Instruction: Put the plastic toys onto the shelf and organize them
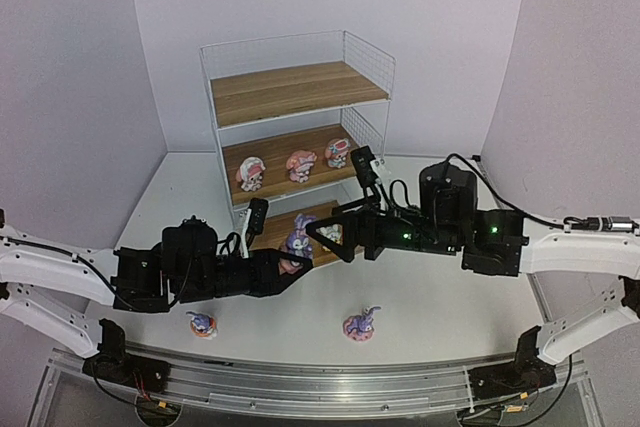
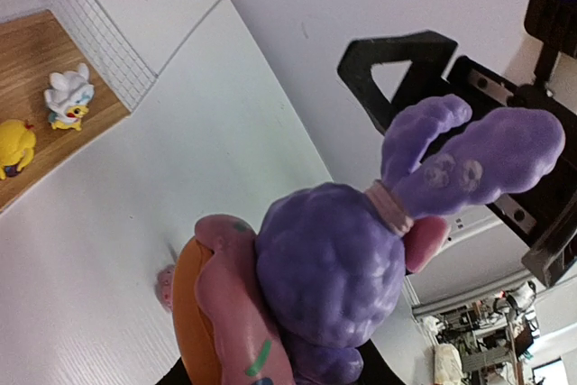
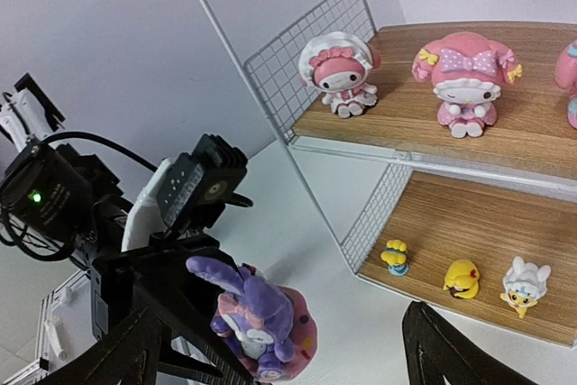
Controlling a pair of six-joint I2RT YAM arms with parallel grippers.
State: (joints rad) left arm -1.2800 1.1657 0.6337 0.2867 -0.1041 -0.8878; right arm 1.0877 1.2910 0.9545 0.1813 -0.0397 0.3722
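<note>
My left gripper (image 1: 290, 265) is shut on a purple bunny on a pink donut base (image 1: 298, 240) and holds it above the table in front of the shelf (image 1: 295, 90). The bunny fills the left wrist view (image 2: 334, 268). My right gripper (image 1: 335, 232) is open and empty, close beside the bunny; in the right wrist view the bunny (image 3: 261, 322) sits between its spread fingers (image 3: 126, 358). Two more bunnies (image 1: 202, 323) (image 1: 362, 324) stand on the table near the front. Three pink-and-white figures (image 3: 466, 81) stand on the middle board. Three small yellow/white ones (image 3: 462, 279) stand on the bottom board.
The shelf's top board holds nothing. White wire-grid side panels stand at the ends of the boards. White walls close the table at the left, back and right. A metal rail (image 1: 320, 387) runs along the near edge.
</note>
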